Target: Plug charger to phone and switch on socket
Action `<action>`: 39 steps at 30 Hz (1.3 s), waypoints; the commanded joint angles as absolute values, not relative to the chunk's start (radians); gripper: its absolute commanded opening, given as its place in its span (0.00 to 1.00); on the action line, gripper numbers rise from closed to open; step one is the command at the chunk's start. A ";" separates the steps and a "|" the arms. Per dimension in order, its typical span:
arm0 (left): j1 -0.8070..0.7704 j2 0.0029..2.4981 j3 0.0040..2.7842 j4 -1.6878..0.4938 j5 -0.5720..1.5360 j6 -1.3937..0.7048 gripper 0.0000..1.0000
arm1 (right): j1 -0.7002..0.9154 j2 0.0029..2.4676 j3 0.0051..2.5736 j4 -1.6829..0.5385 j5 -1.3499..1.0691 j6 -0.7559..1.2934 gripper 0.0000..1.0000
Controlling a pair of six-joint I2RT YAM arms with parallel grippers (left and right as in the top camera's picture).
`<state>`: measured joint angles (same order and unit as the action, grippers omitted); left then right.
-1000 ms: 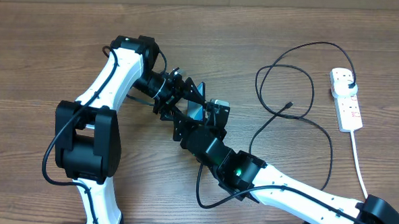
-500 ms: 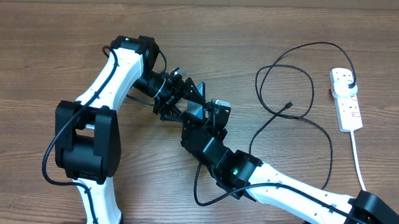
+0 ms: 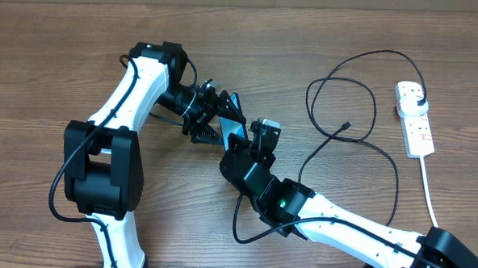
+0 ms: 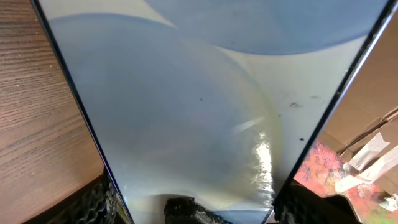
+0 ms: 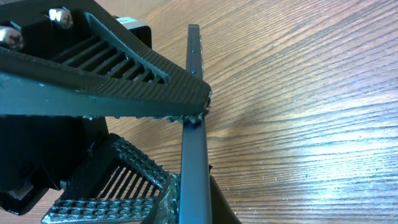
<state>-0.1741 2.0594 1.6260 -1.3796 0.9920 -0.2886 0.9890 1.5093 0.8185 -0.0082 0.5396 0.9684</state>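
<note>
The phone (image 3: 233, 127) is off the table, tilted on edge between the two grippers left of the table's centre. In the left wrist view its light blue screen (image 4: 186, 112) fills nearly the whole picture, dark edges running down each side. The left gripper (image 3: 214, 115) clamps it: its textured fingers (image 4: 93, 199) press against the phone's two long edges at the bottom of that view.

The right gripper (image 3: 259, 139) meets the phone from the other side. Its camera sees the phone edge-on as a thin dark strip (image 5: 194, 162). The upper finger (image 5: 124, 68) has its tip on that strip and the lower finger (image 5: 118, 180) lies against it further down, with almost no gap between the two (whether they truly pinch the phone cannot be told).

The charger (image 3: 380, 51) lies well apart on the right half of the wooden table (image 3: 48, 61), its thin black cable in wide loops. Its small connector (image 3: 348, 123) rests free on the wood, touching neither phone nor gripper, and its black plug (image 3: 418, 97) sits in the upper end of the socket (image 3: 417, 130), a white strip with red markings near the right edge. The strip's white cord (image 3: 432, 199) runs down toward the near right corner.
</note>
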 commanded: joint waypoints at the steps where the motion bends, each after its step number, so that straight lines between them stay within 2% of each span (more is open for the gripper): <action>1: -0.179 2.057 1.649 -1.382 1.022 -0.296 0.86 | 0.992 1.499 0.838 0.017 0.534 0.946 0.04; 3: -0.167 2.057 1.652 -1.382 1.022 -0.295 1.00 | 0.975 1.480 0.838 0.001 0.534 0.946 0.04; 9: -0.109 2.050 1.723 -1.416 1.021 -0.244 1.00 | 0.870 1.354 0.838 -0.141 0.518 0.953 0.04; 12: -0.090 2.035 1.802 -1.477 1.021 -0.160 1.00 | 0.784 1.272 0.838 -0.247 0.447 1.051 0.04; 14: -0.073 2.003 1.879 -1.534 1.016 -0.086 1.00 | 0.671 1.220 0.838 -0.325 0.299 1.137 0.04; 17: -0.061 1.944 1.920 -1.576 1.014 -0.021 1.00 | 0.555 1.212 0.837 -0.336 0.086 1.149 0.04; 19: -0.054 1.888 1.924 -1.602 1.012 0.036 0.95 | 0.499 1.216 0.834 -0.331 -0.010 1.149 0.04; 23: -0.039 1.751 1.923 -1.658 0.906 0.083 0.85 | 0.414 1.221 0.810 -0.278 -0.155 1.149 0.04; 25: -0.030 1.635 1.917 -1.684 0.783 0.082 0.82 | 0.392 1.221 0.786 -0.200 -0.228 1.149 0.04; 29: -0.030 1.457 1.880 -1.688 0.601 0.065 0.84 | 0.392 1.221 0.739 -0.020 -0.379 1.169 0.04; 33: -0.030 1.288 1.804 -1.666 0.393 -0.082 0.88 | 0.392 1.232 0.702 0.132 -0.477 1.209 0.04; 39: -0.030 1.039 1.511 -1.446 0.347 -0.286 0.89 | 0.392 1.268 0.682 0.206 -0.530 1.235 0.04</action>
<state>-0.0364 1.1103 1.6630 -1.5154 0.4385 -0.1299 0.3943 1.2514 0.6937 0.1848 -0.4557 1.2057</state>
